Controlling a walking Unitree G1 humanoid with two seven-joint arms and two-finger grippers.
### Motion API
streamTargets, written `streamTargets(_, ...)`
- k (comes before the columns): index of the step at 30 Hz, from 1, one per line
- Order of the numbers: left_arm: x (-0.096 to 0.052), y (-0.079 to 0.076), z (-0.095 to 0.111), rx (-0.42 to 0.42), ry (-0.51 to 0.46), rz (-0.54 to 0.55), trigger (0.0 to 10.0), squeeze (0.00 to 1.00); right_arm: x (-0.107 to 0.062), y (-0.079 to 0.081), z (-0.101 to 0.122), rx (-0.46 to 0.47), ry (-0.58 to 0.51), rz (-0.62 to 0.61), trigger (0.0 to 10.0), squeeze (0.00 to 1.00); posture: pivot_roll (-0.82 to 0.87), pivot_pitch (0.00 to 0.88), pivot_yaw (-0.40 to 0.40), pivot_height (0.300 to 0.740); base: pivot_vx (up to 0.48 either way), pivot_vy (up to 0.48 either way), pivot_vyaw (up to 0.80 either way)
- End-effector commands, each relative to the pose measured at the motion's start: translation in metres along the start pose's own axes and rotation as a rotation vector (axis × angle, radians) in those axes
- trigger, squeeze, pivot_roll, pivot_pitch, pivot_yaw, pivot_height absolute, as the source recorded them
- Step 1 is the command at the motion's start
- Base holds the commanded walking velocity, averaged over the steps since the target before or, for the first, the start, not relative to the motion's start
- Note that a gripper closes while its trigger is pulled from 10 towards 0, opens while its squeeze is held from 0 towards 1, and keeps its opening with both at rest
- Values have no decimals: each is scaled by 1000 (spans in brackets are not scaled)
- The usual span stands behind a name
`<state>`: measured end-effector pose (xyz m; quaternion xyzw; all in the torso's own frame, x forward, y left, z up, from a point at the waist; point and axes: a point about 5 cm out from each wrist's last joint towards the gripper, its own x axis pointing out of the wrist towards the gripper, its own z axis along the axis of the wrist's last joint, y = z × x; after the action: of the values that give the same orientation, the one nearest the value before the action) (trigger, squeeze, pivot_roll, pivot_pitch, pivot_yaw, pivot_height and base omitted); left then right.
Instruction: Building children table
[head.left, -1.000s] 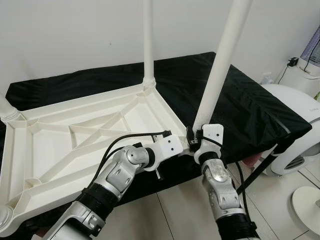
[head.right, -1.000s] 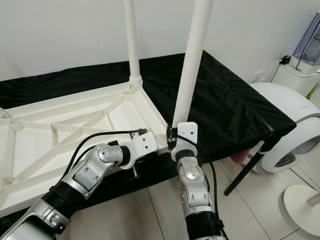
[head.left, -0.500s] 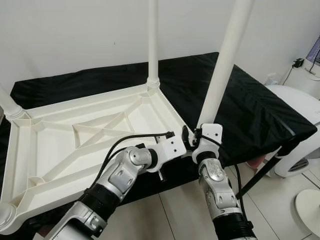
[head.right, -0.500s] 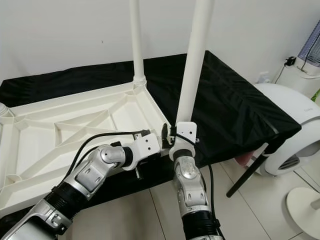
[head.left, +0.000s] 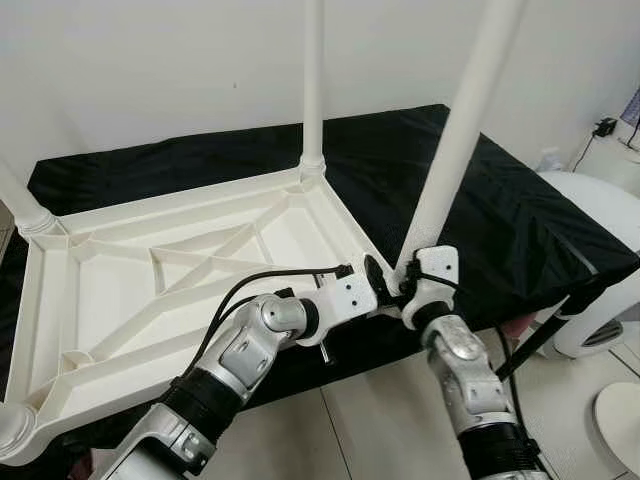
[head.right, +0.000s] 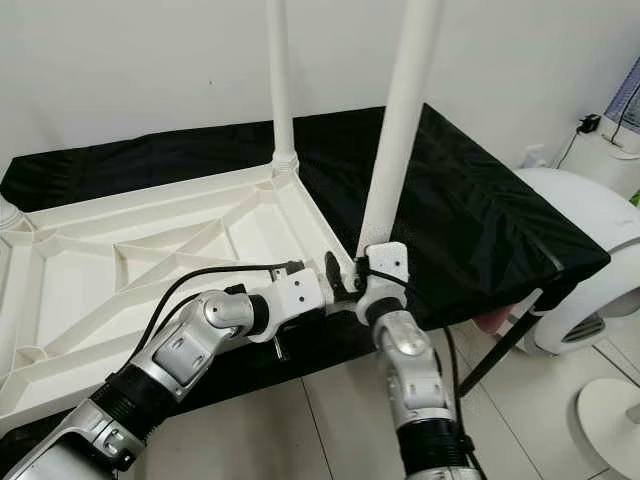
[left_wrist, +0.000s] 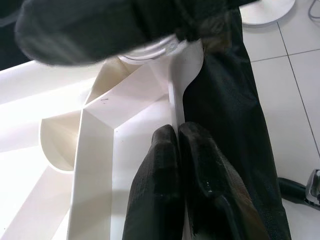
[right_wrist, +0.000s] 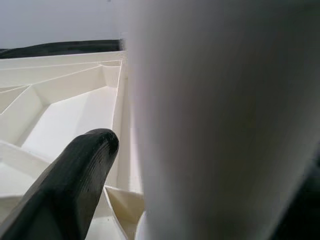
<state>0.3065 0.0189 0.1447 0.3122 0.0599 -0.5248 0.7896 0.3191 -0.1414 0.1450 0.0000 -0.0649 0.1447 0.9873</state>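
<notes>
Upside down on a black-draped surface (head.left: 520, 215), the white plastic children's tabletop (head.left: 120, 290) shows its ribbed underside, with one leg (head.left: 313, 80) already standing in the far corner socket and stubs of others at the left edge. From the head cameras, the right gripper (head.left: 408, 282) is open around the base of a second white leg (head.left: 455, 150) at the near right corner, the leg leaning slightly away from vertical, while the left gripper (head.left: 372, 280) reaches in just beside it along the tabletop's rim. The left wrist camera shows that gripper's two black fingers (left_wrist: 172, 165) pressed together astride the thin rim wall, apparently pinching it to steady the tabletop. The right wrist camera shows one black finger (right_wrist: 75, 175) alongside the leg, which looms large and blurred; the gripper looks open, though the other finger is hidden. The risk from here appears to be the tilt: if the leg is pushed down off-axis it may jam or skip the socket, and the light tabletop could slide on the slick cloth toward the near edge. Around it are a plain white wall, a pale tiled floor (head.right: 330, 420), and a rounded white appliance (head.right: 580, 250) at right.
</notes>
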Motion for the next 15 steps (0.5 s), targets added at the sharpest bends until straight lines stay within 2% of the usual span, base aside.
streamTargets(1,4,-11,-3,-3,15,-69,10000,0,-1,-1,-2,8,6,26,10000,1000,-91,49,30,740,0,0,0)
streamTargets(4,4,-11,-3,-4,13,-69,10000,0,-5,-5,-3,-14,17,91,10000,1000,-93,55,28,740,0,0,0)
streamTargets(5,4,-12,-3,-5,13,-70,10000,0,-7,-8,-3,-35,24,137,10000,0,-98,59,28,740,0,0,0)
streamTargets(9,5,-12,-3,-7,11,-70,10000,0,-10,-19,-2,-64,26,204,10000,0,-98,59,28,740,0,0,0)
streamTargets(10,5,-12,-2,-7,11,-72,10000,0,-12,-24,-1,-83,34,259,10000,0,-99,60,30,740,0,0,0)
streamTargets(15,4,-12,-3,-7,12,-74,10000,0,-15,-32,1,-102,49,357,10000,0,-100,61,36,740,0,0,0)
